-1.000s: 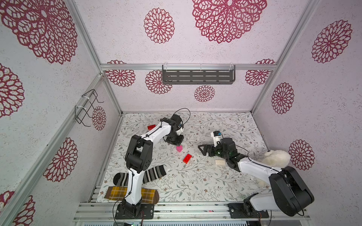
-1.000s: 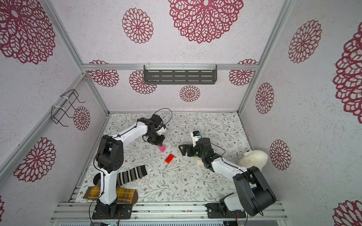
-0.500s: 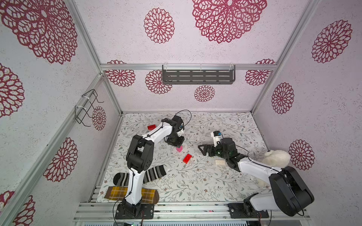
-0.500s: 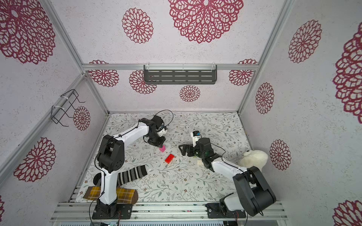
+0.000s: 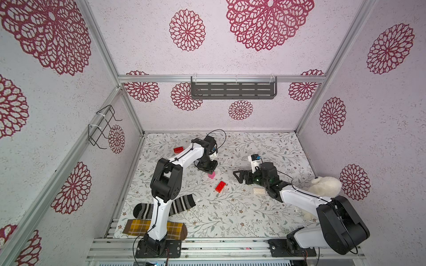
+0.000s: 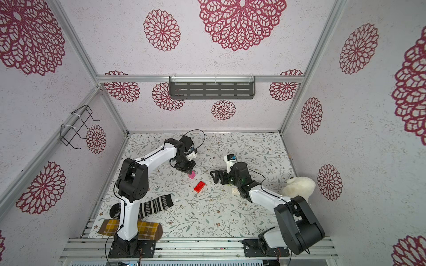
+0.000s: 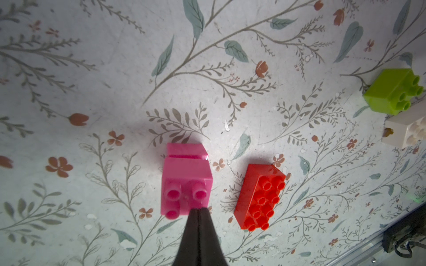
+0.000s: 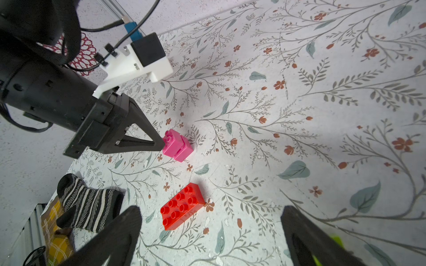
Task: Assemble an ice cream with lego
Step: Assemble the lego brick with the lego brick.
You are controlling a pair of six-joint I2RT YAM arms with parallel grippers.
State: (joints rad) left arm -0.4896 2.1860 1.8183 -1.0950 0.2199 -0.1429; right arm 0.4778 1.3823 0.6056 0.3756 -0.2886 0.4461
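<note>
On a flower-patterned bench (image 5: 230, 218) inside a walled cell, two white-and-black robot arms stand at the near corners.

The left arm (image 5: 184, 159) rises from the near-left corner and stretches toward the far edge. Its wrist bends over so the left hand (image 7: 199, 209) points down at the bench. The jaws are pressed together with nothing between them, and the tip touches one corner of the studded top of a pink stack (image 5: 211, 175).

The right arm (image 5: 299, 195) reaches low from the near-right corner toward the middle. The right hand (image 8: 211, 208) lies roughly level and points toward the left edge, jaws spread wide and holding nothing.

A white plush toy (image 5: 325, 186) sits by the right edge. A striped sock (image 5: 182, 203) and a plaid sock (image 5: 136, 226) lie near the near-left corner, partly behind the left arm.

The toy bricks lie loose and the ice cream is not yet built.
- **Red brick:** A red brick (image 5: 220, 186) lies near the middle, studs up. Its long axis runs diagonally from near-left to far-right.
- **Second red brick:** A second red brick (image 5: 178, 150) lies toward the far-left corner, its long side roughly along the far edge.
- **White brick:** A white brick (image 5: 260, 191) lies under the right wrist, studs up, its long side roughly along the near edge.
- **Pink stack:** It stands just beyond the red brick. It is two square bricks, studs up, the upper one offset on the lower.
- **Green brick:** A green brick (image 7: 395, 92) sits just beside the white brick, studs up.
</note>
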